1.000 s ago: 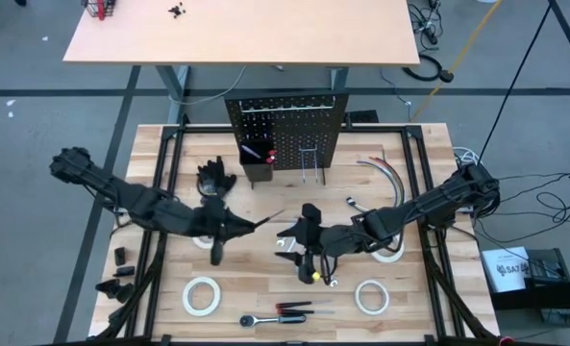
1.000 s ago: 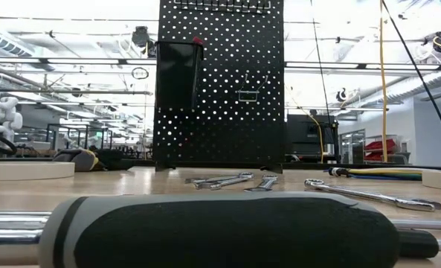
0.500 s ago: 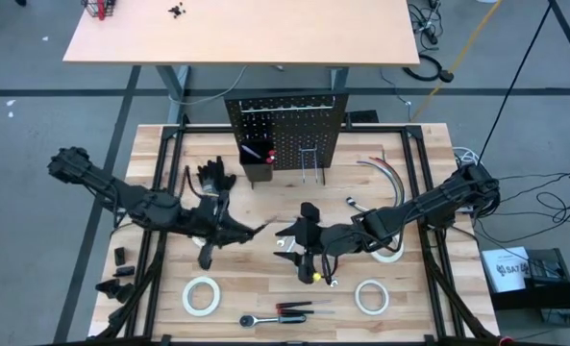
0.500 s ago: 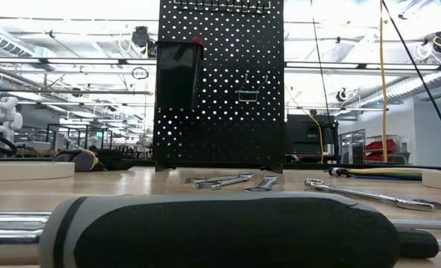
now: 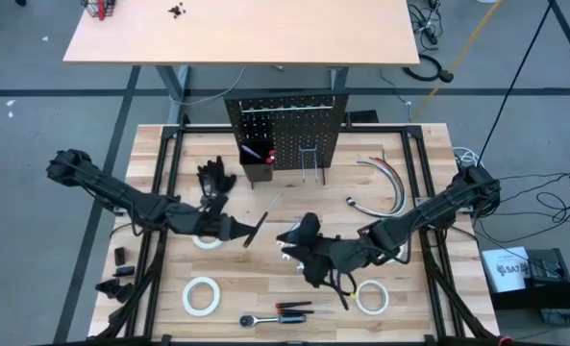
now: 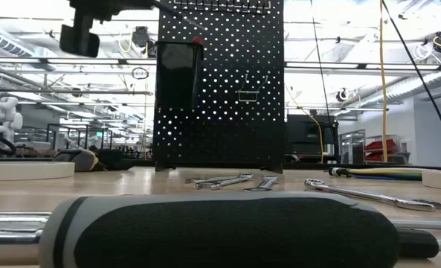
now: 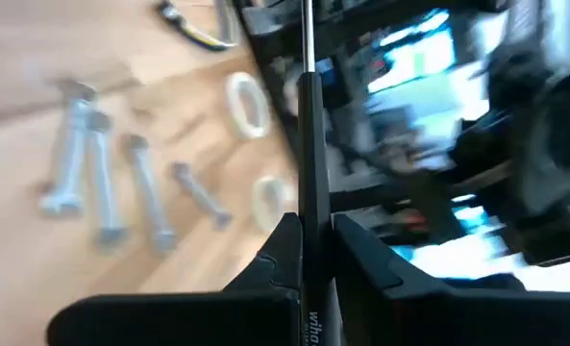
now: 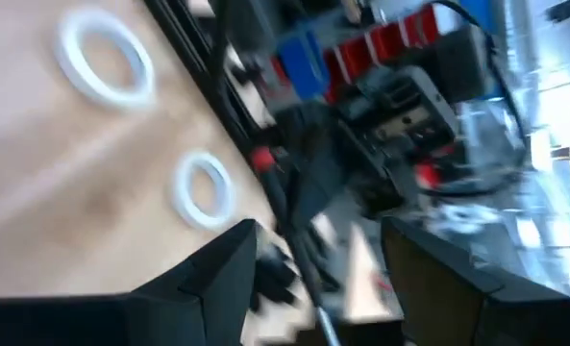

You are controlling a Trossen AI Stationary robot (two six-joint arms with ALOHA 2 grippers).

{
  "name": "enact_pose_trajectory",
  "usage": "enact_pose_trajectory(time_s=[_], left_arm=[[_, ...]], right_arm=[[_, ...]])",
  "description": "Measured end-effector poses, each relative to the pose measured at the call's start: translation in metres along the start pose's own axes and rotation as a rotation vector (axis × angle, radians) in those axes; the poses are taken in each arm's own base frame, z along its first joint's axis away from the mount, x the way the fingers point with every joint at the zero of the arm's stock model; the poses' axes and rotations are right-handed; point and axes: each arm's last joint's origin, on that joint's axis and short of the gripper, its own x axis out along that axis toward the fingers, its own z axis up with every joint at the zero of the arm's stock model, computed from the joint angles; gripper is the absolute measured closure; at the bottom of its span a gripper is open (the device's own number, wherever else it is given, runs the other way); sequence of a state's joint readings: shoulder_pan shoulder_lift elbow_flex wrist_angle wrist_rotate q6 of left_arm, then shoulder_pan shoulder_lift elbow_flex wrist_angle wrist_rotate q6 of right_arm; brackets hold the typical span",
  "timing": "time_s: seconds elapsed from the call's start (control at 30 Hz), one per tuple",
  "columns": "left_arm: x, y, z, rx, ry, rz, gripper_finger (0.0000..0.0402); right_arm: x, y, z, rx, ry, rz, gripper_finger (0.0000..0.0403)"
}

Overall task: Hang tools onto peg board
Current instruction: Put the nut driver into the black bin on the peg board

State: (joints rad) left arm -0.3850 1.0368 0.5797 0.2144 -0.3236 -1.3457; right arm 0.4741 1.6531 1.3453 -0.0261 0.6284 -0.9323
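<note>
High view: the peg board (image 5: 286,130) stood upright at the far edge of the counter (image 5: 169,288). The left gripper (image 5: 235,232) hovered in front of the peg board, to its left, clamped on a black-handled screwdriver (image 5: 259,221) whose shaft pointed up toward the board. The right gripper (image 5: 302,240) hung in front of the peg board, fingers about half open and holding nothing. White tape rolls (image 5: 201,295) lay nearer the front edge, well apart from the peg board, with a ratchet (image 5: 265,318) and slim screwdrivers (image 5: 299,308) beside them. Black gloves (image 5: 215,179) lay just left of the board.

Low view: the peg board (image 6: 221,82) rose at centre; silver wrenches (image 6: 224,180) lay on the counter just before its foot. The ratchet handle (image 6: 220,231) filled the foreground.

Left wrist view: the left gripper (image 7: 313,252) pinched the screwdriver (image 7: 309,144); wrenches (image 7: 102,187) lay beyond.

Right wrist view: the right gripper (image 8: 318,264) stood about half open above tape rolls (image 8: 107,56).
</note>
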Motion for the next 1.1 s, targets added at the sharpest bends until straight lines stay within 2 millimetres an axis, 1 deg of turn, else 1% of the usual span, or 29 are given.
enact_pose_trajectory(time_s=[0.13, 0.23, 0.33, 0.43, 0.53, 0.73, 0.9, 1.1], left_arm=[[0.011, -0.001, -0.003, -0.107, -0.036, -0.101, 0.0375], [0.024, -0.002, -0.008, -0.173, -0.044, -0.164, 0.0375], [0.035, -0.001, -0.012, -0.217, -0.046, -0.220, 0.0375], [0.043, 0.003, -0.016, -0.240, -0.043, -0.236, 0.0375], [0.049, 0.008, -0.019, -0.264, -0.034, -0.229, 0.0375], [0.051, 0.008, -0.020, -0.269, -0.024, -0.239, 0.0375], [0.051, 0.008, -0.018, -0.264, -0.016, -0.242, 0.0375], [0.051, 0.008, -0.018, -0.262, -0.007, -0.246, 0.0375]], right_arm=[[0.004, 0.003, -0.002, -0.117, 0.056, -0.027, 0.0186], [0.013, 0.012, -0.006, -0.244, 0.146, -0.040, 0.0186], [0.021, 0.020, -0.008, -0.313, 0.206, -0.052, 0.0186], [0.030, 0.025, -0.010, -0.334, 0.248, -0.081, 0.0186], [0.036, 0.029, -0.009, -0.344, 0.244, -0.100, 0.0186], [0.041, 0.031, -0.010, -0.339, 0.246, -0.102, 0.0192], [0.041, 0.031, -0.011, -0.333, 0.275, -0.116, 0.0216], [0.041, 0.030, -0.012, -0.322, 0.295, -0.124, 0.0271]])
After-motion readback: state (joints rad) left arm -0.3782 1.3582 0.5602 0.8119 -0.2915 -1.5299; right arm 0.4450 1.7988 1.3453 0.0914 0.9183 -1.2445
